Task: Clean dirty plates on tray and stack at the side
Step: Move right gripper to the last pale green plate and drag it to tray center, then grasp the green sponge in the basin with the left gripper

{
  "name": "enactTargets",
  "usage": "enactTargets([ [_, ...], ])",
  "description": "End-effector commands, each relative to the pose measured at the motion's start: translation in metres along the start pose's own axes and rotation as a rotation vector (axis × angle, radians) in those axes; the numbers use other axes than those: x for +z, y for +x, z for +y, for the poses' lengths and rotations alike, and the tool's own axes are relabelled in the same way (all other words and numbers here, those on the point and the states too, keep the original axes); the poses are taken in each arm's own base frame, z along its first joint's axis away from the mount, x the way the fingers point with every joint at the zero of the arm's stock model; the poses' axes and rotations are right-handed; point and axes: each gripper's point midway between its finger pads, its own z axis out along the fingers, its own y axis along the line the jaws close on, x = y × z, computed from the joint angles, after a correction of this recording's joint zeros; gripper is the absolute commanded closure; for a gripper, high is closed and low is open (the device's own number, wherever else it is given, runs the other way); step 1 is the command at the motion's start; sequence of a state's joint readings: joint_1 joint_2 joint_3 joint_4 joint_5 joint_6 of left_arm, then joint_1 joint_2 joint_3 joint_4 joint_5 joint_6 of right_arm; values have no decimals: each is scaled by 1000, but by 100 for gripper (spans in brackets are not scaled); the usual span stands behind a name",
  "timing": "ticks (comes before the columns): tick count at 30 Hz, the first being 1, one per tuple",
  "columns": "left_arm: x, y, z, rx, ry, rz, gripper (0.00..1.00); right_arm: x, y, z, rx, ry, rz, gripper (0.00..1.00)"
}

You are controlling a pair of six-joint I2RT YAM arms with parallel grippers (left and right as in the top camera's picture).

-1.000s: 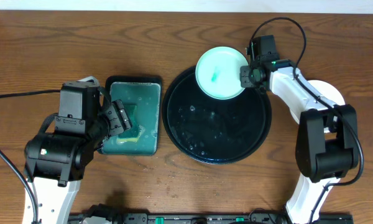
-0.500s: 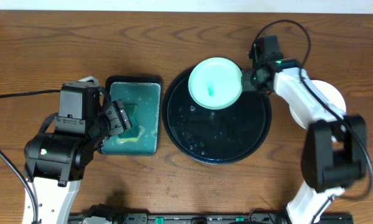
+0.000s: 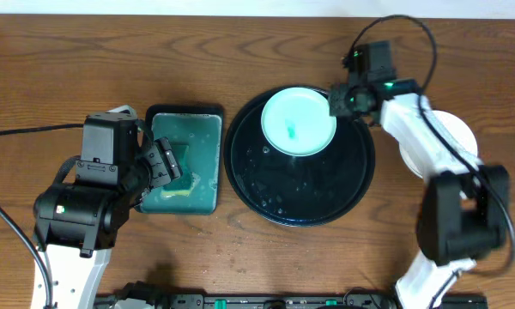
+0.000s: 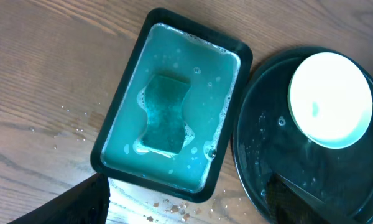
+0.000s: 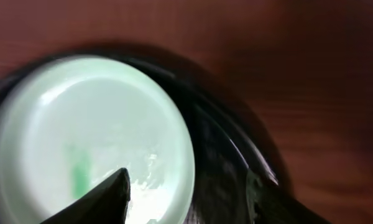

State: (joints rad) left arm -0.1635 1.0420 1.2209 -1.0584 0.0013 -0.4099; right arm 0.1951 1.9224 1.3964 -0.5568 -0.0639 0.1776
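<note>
Your right pincer (image 3: 342, 100) sits at the far-right rim of the plate (image 3: 298, 120), and the plate lies over the far part of the tray (image 3: 302, 210), its far edge just inside the tray's raised rim. The right wrist view gives you what the overhead cannot: one finger (image 5: 105, 198) lies over the plate's pale face and the other is a dark blur outside the rim. The jaws straddle the edge, partly apart, but you cannot tell whether they actually pinch it or whether the plate rests on the tray. The teal smear (image 3: 292, 130) marks the plate's centre. The near half of the tray is bare black, beaded with droplets, so the open room lies toward you. On the right, a white disc (image 3: 460, 130) lies on the bench (image 3: 240, 34), half hidden under the right arm's link. Your left pincer (image 3: 165, 165) hangs spread wide and empty over the left edge of the rectangular tray (image 3: 185, 111). Its wrist view shows that tray full of teal water with a sponge (image 4: 166, 115) lying in it. Only a thin strip of bench separates it from the round tray.
</note>
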Motion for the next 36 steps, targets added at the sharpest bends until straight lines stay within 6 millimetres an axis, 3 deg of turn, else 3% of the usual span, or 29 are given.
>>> enactTargets([
  [1, -3, -4, 0, 8, 0, -10, 20, 43, 31, 5, -2, -26, 114, 54],
  [3, -3, -4, 0, 8, 0, -10, 20, 56, 46, 8, 6, -54, 171, 80],
  [5, -3, -4, 0, 8, 0, -10, 20, 61, 57, 13, 14, -88, 214, 99],
  [7, -3, -4, 0, 8, 0, -10, 20, 59, 65, 14, 31, -97, 247, 99],
  [11, -3, -4, 0, 8, 0, -10, 20, 37, 69, 15, 53, -88, 280, 99],
  [17, -3, -4, 0, 8, 0, -10, 20, -22, 75, 23, 41, -87, 310, 99],
  [21, -3, -4, 0, 8, 0, -10, 20, -52, 100, 30, 59, -68, 403, 99],
  [23, -3, -4, 0, 8, 1, -10, 20, -55, 113, 31, 73, -40, 449, 99],
  [27, -3, -4, 0, 7, 1, -10, 20, -41, 135, 21, 149, 68, 470, 98],
  [29, -3, -4, 0, 7, 1, -9, 20, -32, 142, 17, 182, 86, 461, 81],
  [33, -3, 3, 0, 8, 6, 21, 20, -20, 135, 6, 168, 74, 409, 77],
  [36, -1, 7, 2, 23, -6, 43, 20, -31, 124, 8, 86, 16, 385, 78],
])
